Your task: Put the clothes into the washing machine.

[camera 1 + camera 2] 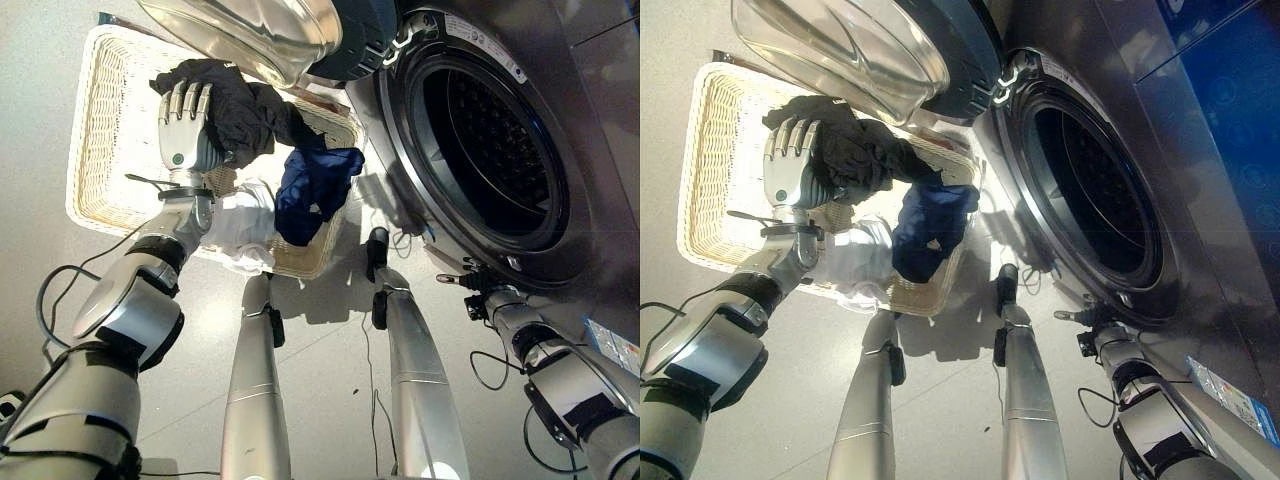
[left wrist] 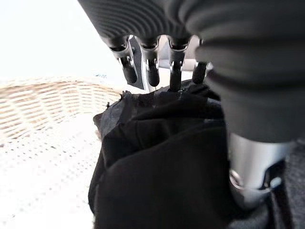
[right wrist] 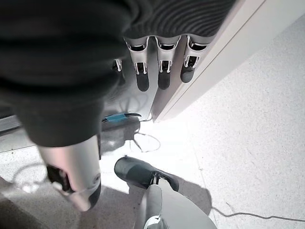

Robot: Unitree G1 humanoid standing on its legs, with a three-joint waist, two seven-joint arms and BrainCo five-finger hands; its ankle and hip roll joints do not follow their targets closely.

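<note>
A black garment (image 1: 245, 110) lies bunched in a white wicker basket (image 1: 100, 120) on the floor. My left hand (image 1: 185, 125) rests on its left part with fingers (image 2: 152, 71) straight; black cloth (image 2: 157, 162) fills the space under the palm. A dark blue garment (image 1: 315, 190) hangs over the basket's edge nearest the machine, and a white garment (image 1: 245, 225) lies by the near rim. The washing machine's drum (image 1: 490, 150) stands empty on the right, its door (image 1: 260, 35) swung wide above the basket. My right hand (image 1: 478, 288) hangs low before the machine, fingers (image 3: 164, 71) straight, holding nothing.
The glass door overhangs the far side of the basket. The machine's front panel (image 3: 214, 52) is close past my right hand. Bare grey floor (image 1: 330, 420) lies between basket and machine.
</note>
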